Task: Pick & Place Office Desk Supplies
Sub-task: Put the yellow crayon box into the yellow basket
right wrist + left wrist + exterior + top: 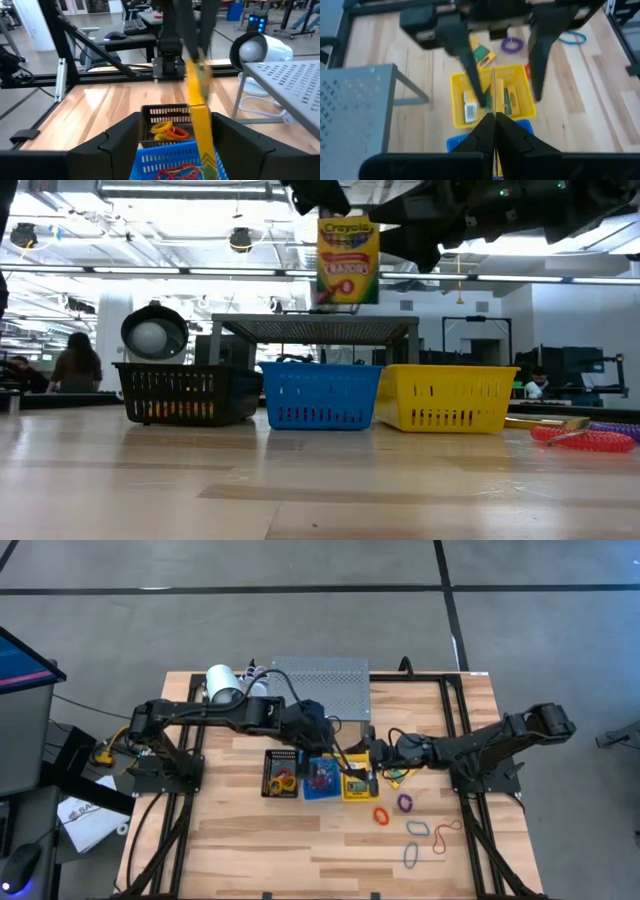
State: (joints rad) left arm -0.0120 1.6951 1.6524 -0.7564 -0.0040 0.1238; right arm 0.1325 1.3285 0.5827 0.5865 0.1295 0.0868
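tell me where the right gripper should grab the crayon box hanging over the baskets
Its lower half, across the two broad flat faces. The crayon box hangs upright with the left gripper pinching its top, so only the bottom is free. The right gripper faces its thin edge, fingers open either side; come in level from there.

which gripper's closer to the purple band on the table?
Right. The right gripper hangs over the yellow basket, well above and to the left of the purple band. The left gripper, holding the crayon box, is farther off, above the blue basket.
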